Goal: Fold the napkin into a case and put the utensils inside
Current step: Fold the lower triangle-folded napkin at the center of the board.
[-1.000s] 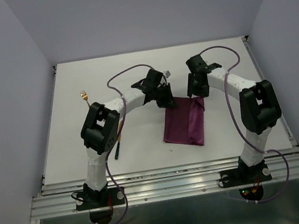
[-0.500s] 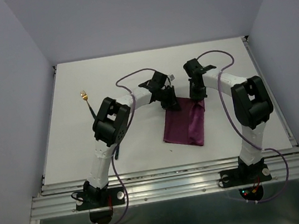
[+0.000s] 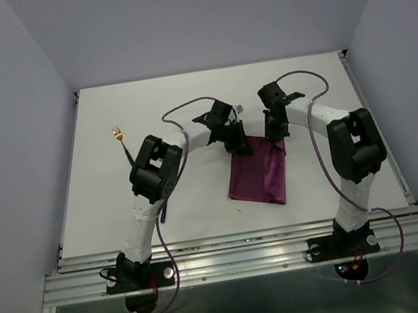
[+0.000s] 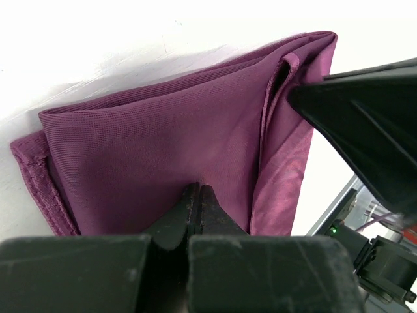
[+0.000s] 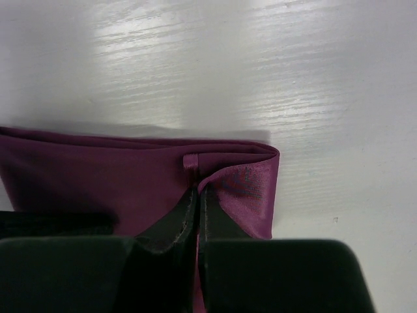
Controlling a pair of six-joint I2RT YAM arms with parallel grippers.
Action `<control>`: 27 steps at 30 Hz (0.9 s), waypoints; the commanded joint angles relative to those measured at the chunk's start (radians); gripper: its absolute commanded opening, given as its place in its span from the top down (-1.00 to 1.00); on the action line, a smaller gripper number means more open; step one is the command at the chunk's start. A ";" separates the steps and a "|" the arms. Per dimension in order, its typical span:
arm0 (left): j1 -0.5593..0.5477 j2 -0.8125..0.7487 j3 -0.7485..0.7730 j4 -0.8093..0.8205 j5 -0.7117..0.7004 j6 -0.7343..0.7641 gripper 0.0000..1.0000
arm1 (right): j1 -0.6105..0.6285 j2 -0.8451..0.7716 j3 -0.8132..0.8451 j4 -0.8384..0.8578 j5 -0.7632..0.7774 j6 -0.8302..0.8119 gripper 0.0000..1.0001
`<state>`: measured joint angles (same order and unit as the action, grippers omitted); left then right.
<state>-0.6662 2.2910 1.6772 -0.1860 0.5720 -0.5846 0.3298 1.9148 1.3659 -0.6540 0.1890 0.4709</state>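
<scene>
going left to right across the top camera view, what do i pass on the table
fork → left claw → right claw. The napkin lies under both claws and spans them, so it has no single place in the order.

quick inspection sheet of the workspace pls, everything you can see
surface: white table, one small dark mark near the napkin
job's things: plum napkin folded to a layered rectangle at mid table; fork far left, apart from it; dark slim piece beside the left arm, partly hidden, maybe the knife
clutter: nothing seen
grippers: left tool shut on the napkin's far edge; right tool shut on its far right corner, a small pinch of cloth raised
cables: left cable and right cable, purple, loop above the arms, clear of the napkin
surroundings: plain pale walls on three sides; metal rail at the near edge
</scene>
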 commanded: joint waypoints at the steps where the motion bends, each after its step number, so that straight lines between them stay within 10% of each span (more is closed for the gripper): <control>1: 0.002 -0.002 -0.027 0.026 0.022 0.003 1.00 | 0.018 -0.062 0.025 0.025 -0.023 -0.014 0.99; 27: 0.002 -0.051 -0.089 0.054 0.028 -0.006 1.00 | 0.037 0.018 0.039 0.065 0.084 0.075 0.99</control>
<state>-0.6643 2.2890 1.6238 -0.0921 0.6216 -0.6094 0.3561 1.9171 1.3663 -0.6289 0.2310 0.5167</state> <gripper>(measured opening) 0.022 0.036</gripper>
